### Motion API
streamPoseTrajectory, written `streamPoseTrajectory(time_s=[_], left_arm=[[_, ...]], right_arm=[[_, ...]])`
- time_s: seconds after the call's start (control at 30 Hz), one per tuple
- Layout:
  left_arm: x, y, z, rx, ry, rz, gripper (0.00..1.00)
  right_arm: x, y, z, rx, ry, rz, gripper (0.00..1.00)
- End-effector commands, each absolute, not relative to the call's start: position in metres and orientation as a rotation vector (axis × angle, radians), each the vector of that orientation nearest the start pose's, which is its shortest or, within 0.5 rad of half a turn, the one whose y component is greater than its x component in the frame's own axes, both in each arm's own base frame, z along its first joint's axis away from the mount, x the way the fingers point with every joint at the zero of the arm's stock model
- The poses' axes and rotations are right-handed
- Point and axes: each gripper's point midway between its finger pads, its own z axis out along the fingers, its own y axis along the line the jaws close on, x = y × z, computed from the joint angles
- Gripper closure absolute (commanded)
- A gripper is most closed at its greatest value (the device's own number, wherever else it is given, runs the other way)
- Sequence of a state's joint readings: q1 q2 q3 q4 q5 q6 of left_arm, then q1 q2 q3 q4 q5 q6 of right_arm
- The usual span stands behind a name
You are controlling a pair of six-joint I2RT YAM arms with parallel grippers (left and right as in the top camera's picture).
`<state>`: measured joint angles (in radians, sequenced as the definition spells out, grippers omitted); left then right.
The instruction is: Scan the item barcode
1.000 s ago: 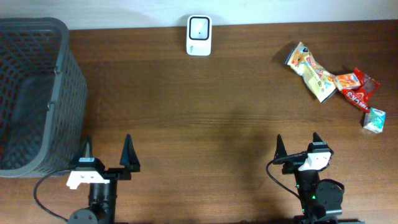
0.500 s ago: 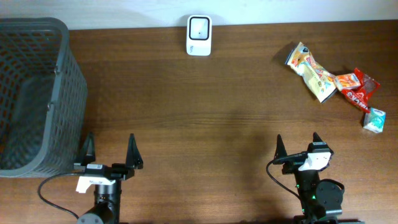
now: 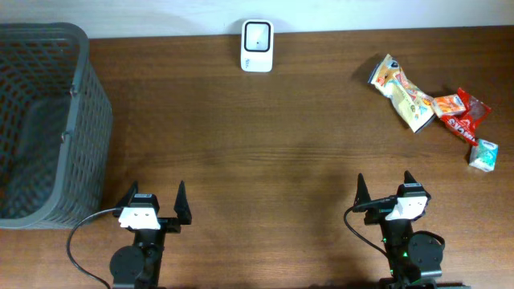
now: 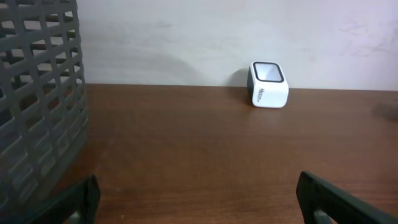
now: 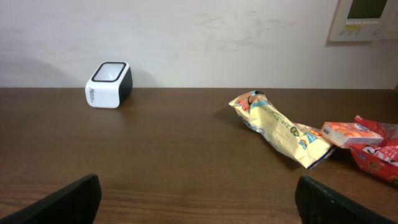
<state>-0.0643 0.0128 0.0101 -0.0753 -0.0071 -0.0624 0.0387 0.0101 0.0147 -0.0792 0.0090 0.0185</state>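
Right wrist view. Worktop (image 5: 186,162): dark brown wood, running back to a pale wall (image 5: 205,37). Scanner (image 5: 108,76): white box with a dark top window, at the far edge left of centre, close to the wall. Yellow snack packet (image 5: 280,127) lies flat, right of centre. Orange packet (image 5: 347,134) sits at its right end, apparently touching. Red packet (image 5: 378,152) is just beside that, cut off by the frame edge. Beige wall panel (image 5: 364,18) upper right. Jaws wide apart, one dark tip in each lower corner.

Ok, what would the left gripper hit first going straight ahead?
Probably nothing: the left gripper points along bare table, between the basket and the scanner, up to the back wall.
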Motion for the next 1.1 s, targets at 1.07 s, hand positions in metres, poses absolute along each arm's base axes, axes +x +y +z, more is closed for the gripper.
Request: streamPoseTrajectory(time_s=[1.07], left_arm=[[0.2455,-0.0135,0.1558,0.057,1.651,-0.026,0.01]], right_arm=[[0.2459,0.0066,0.1553,-0.009,1.651,0.029,0.01]])
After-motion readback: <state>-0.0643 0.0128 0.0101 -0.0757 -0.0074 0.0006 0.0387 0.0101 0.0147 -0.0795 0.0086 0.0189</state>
